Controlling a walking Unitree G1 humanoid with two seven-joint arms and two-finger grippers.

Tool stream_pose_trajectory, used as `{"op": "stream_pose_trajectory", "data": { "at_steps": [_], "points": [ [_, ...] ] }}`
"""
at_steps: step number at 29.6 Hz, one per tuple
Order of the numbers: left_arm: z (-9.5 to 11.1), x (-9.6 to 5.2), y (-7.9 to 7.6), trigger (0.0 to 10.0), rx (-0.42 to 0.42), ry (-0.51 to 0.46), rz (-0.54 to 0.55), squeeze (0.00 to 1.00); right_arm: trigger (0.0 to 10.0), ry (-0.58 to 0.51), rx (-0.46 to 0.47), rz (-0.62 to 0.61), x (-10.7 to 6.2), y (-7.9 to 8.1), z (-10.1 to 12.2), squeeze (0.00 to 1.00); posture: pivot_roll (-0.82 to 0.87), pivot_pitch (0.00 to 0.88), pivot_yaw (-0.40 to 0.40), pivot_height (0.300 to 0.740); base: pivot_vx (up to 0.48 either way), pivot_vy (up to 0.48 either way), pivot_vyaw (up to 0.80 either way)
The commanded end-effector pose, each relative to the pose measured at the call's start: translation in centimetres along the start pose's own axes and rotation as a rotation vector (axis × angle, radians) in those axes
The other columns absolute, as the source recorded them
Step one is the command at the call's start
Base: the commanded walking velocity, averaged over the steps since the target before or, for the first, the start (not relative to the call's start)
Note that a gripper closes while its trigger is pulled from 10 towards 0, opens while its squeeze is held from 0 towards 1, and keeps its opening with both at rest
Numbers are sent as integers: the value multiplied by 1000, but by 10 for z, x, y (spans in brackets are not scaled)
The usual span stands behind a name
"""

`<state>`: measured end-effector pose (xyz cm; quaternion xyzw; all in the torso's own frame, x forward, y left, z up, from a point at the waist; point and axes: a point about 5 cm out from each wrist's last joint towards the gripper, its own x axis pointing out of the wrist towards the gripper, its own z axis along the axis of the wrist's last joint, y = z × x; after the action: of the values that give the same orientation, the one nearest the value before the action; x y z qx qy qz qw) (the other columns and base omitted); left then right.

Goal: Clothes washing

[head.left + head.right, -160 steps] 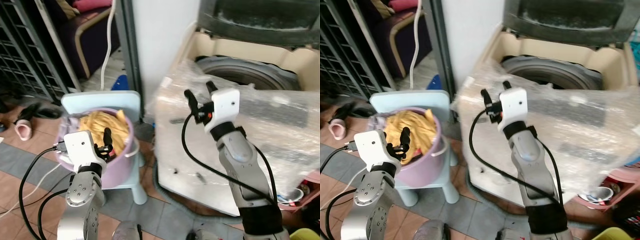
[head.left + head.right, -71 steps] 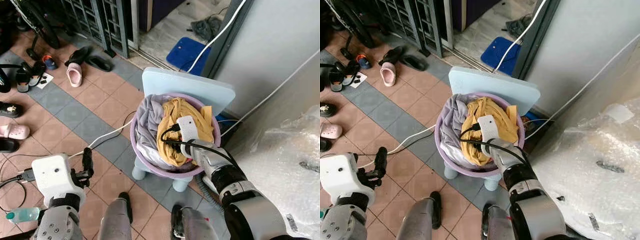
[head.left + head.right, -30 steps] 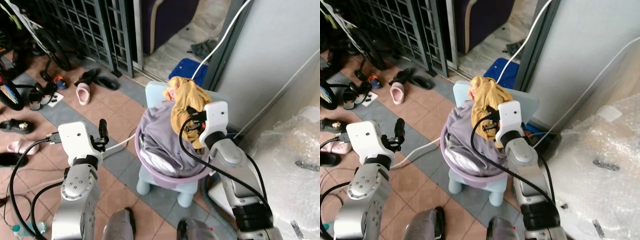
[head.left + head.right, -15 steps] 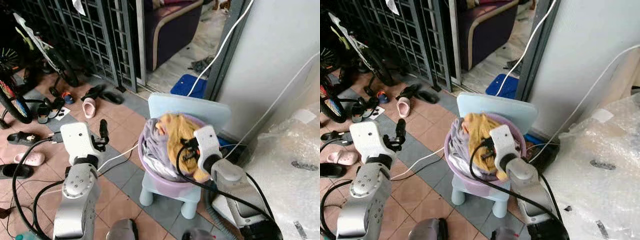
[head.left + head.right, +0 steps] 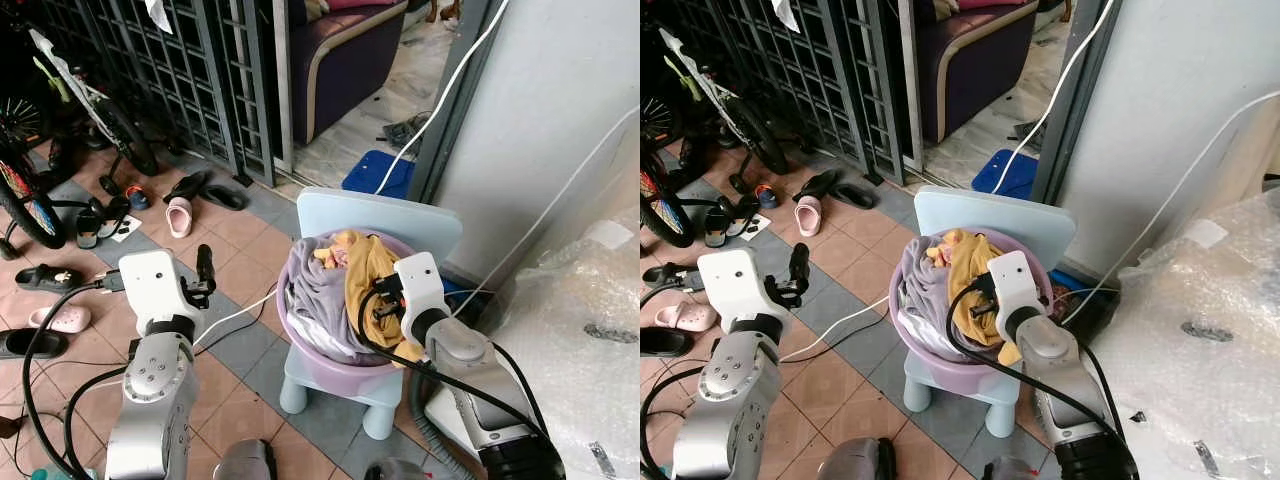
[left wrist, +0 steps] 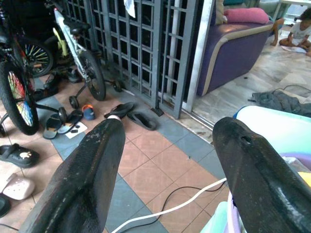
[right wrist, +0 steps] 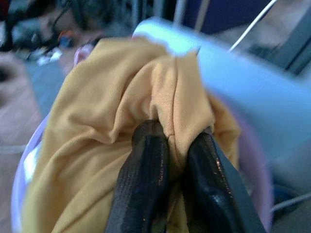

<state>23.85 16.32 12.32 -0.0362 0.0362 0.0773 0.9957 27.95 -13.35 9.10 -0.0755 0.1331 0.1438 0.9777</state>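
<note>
We find the right tool (image 7: pixel 167 145) pinching the yellow garment (image 5: pixel 368 290) over the basin (image 5: pixel 330 365); left tool (image 6: pixel 170 160) wide, idle. Next: carry it to the washer.

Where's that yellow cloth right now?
The yellow cloth lies in the purple basin on the blue chair, pinched by the right pincer, beside grey clothes.

- The left gripper (image 6: pixel 167 165) had its two black fingers (image 6: pixel 80 184) spread wide apart, gripping nothing
- Between them lay tiled floor (image 6: pixel 155 172) crossed by a white cable (image 6: pixel 177 204)
- A metal grille gate (image 6: pixel 146 43) stood beyond, with a bicycle (image 6: pixel 29 73) beside it
- Slippers (image 6: pixel 129 114) lay near the gate
- A purple sofa (image 6: pixel 233 48) carried a pink cushion (image 6: pixel 245 14)
- The light blue chair (image 6: pixel 272 124) and the purple basin rim (image 6: pixel 231 218) showed near one finger
</note>
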Motion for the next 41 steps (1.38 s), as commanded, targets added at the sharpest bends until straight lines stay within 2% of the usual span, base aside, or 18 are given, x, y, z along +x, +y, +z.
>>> {"op": "stream_pose_trajectory", "data": {
  "at_steps": [1, 7, 9, 11, 17, 20, 21, 23, 25, 27, 28, 29, 37, 41],
  "points": [
    [2, 1, 2, 10000, 12, -7, 4, 0, 0, -159, 19, -37, 1, -8, 31, 0, 42, 30, 32, 740, 0, 0, 0],
    [2, 1, 2, 10000, 13, -8, 8, 0, 0, -277, 46, -28, 0, -9, 53, 0, 41, 30, 29, 740, 0, 0, 0],
    [0, -1, 3, 10000, 12, -4, 14, 0, 0, -384, 86, 22, -2, -5, 77, 0, 39, 30, 23, 740, 0, 0, 0],
    [0, -1, 2, 10000, 12, -3, 16, 0, 0, -441, 90, 38, -4, -3, 91, 0, 38, 29, 19, 740, 0, 0, 0],
    [1, -2, 1, 10000, 21, -10, 14, 0, 0, -466, 67, -4, -6, -6, 98, 0, 43, 30, 15, 740, 0, 0, 0],
    [1, -2, 1, 10000, 44, -16, 7, 0, 0, -496, 29, -93, -13, -11, 101, 0, 37, 21, 32, 740, 0, 0, 0],
    [2, -1, 0, 10000, 44, -20, 0, 0, 10000, -508, -12, -135, -17, -13, 100, 0, 33, 26, 43, 740, 0, -289, 0],
    [3, 1, -1, 10000, 38, -23, -7, 0, 10000, -507, -62, -181, -20, -15, 98, 0, 31, 21, 44, 740, 0, -311, 0],
    [3, 2, -1, 10000, 36, -24, -10, 0, 10000, -509, -70, -206, -20, -17, 98, 0, 31, 19, 45, 740, 0, -337, -656],
    [3, 3, -2, 10000, 36, -26, -15, 0, 10000, -521, -95, -288, -19, -30, 104, 0, 25, 13, 50, 740, 0, -349, -781],
    [3, 3, -2, 10000, 36, -26, -15, 0, 10000, -521, -95, -288, -19, -30, 104, 0, 25, 13, 50, 740, 0, -356, -781],
    [3, 3, -2, 10000, 37, -25, -16, 0, 10000, -529, -99, -319, -19, -36, 108, 0, 24, 10, 51, 740, 0, -356, -763],
    [3, 4, -1, 10000, 40, -26, -10, 0, 10000, -561, -147, -411, -15, -58, 122, 0, 27, 5, 49, 740, 0, -358, -763],
    [2, 4, -2, 10000, 40, -25, -12, 0, 10000, -564, -158, -392, -10, -61, 125, 0, 29, 5, 50, 740, 0, -353, -666]
  ]
}}
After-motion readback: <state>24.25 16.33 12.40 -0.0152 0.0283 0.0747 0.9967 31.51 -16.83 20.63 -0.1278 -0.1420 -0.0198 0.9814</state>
